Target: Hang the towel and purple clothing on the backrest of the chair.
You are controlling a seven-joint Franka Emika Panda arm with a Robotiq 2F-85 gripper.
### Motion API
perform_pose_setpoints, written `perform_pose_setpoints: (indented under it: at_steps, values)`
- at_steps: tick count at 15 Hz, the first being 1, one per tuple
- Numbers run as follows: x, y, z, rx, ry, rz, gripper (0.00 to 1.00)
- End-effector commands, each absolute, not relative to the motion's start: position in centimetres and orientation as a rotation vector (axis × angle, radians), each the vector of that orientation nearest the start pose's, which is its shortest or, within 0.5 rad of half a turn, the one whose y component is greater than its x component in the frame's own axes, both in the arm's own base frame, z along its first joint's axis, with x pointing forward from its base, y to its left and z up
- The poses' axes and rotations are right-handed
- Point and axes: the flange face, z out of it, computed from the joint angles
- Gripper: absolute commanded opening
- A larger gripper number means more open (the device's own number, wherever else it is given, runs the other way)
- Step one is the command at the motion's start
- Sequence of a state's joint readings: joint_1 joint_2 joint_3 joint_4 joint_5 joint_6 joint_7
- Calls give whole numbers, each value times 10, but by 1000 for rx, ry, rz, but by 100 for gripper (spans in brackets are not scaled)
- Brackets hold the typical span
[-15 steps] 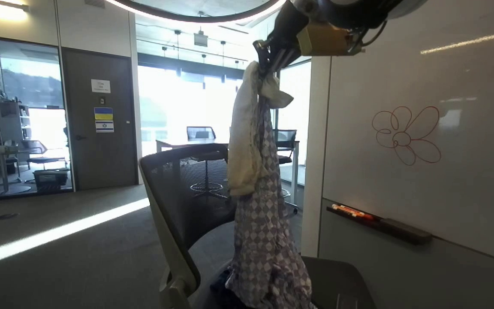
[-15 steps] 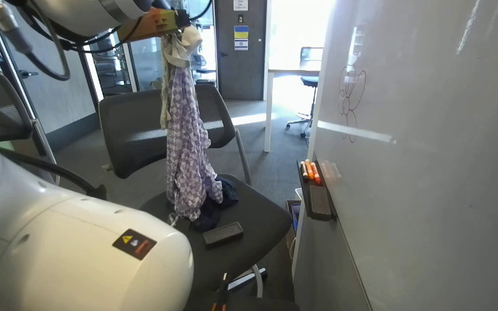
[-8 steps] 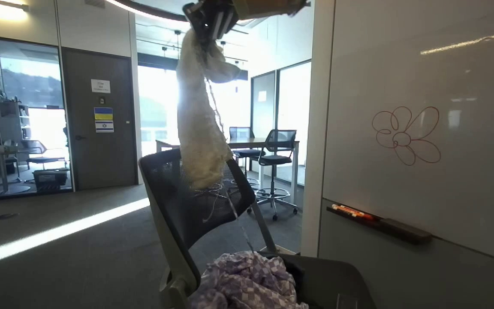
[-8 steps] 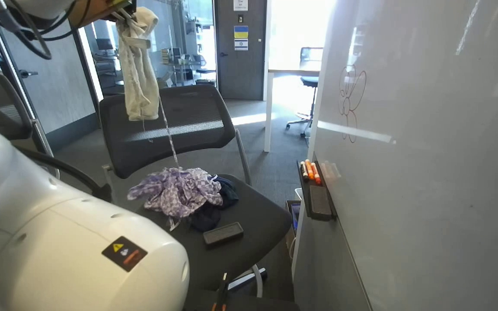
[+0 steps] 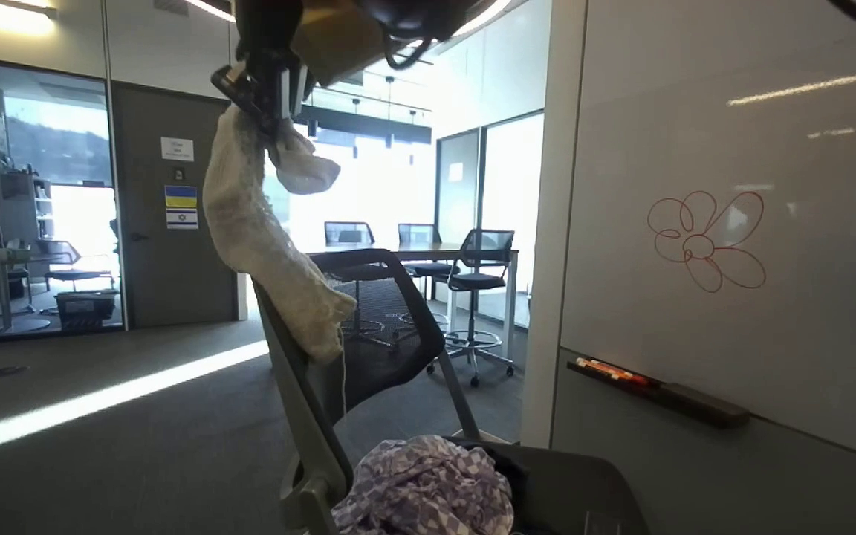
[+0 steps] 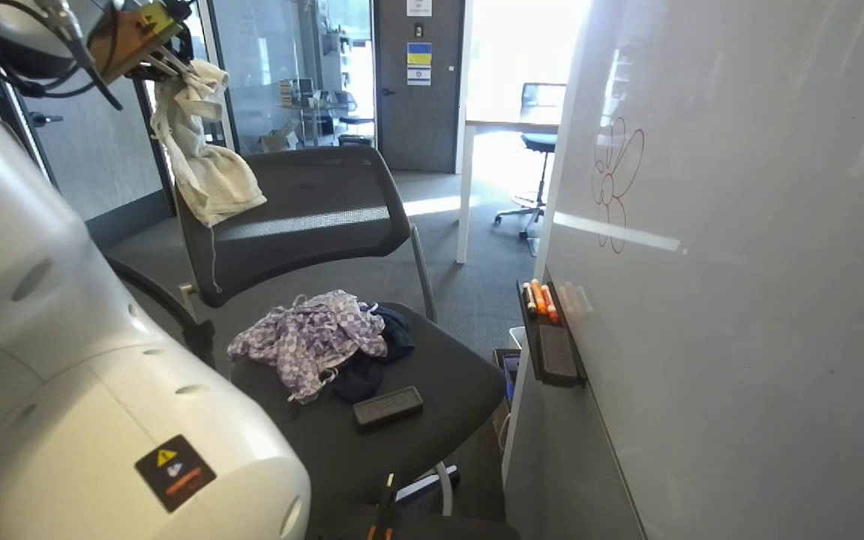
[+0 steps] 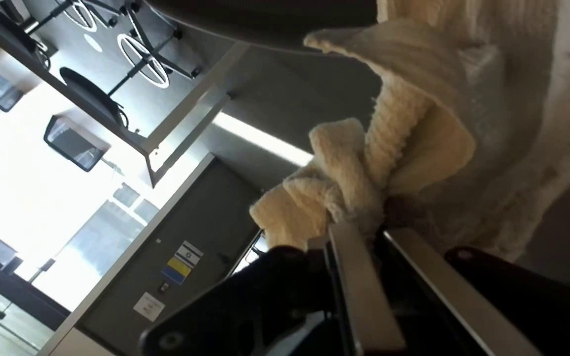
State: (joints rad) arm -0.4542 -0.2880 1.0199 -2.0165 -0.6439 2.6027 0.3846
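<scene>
My gripper is shut on a cream towel and holds it up by a bunched part. In the wrist view the towel fills the upper right, its fold between the fingertips. In an exterior view the towel hangs at the upper left corner of the chair's mesh backrest, its lower end bent sideways; I cannot tell whether it touches. The purple-and-white checked clothing lies crumpled on the chair seat, apart from the gripper; it also shows in an exterior view.
A dark cloth lies beside the purple clothing, with a black eraser in front on the seat. A whiteboard with a marker tray stands to the right. A table and stools stand behind the chair.
A second ago the purple clothing hung from my gripper with the towel; it dropped onto the seat. My gripper moved left in both exterior views, and the towel's lower end has swung right.
</scene>
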Motion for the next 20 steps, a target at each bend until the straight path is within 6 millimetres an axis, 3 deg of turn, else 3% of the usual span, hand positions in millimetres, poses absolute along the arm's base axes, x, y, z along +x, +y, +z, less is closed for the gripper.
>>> perform_pose_setpoints:
  at_steps: [1, 7, 11, 20]
  values:
    - [469, 323, 587, -2966, -1068, -1595, 8]
    - [492, 286, 590, -3022, -888, -1649, 8]
    - [500, 263, 575, -3116, -995, -1703, 8]
    - [504, 269, 561, -2995, -966, -1841, 7]
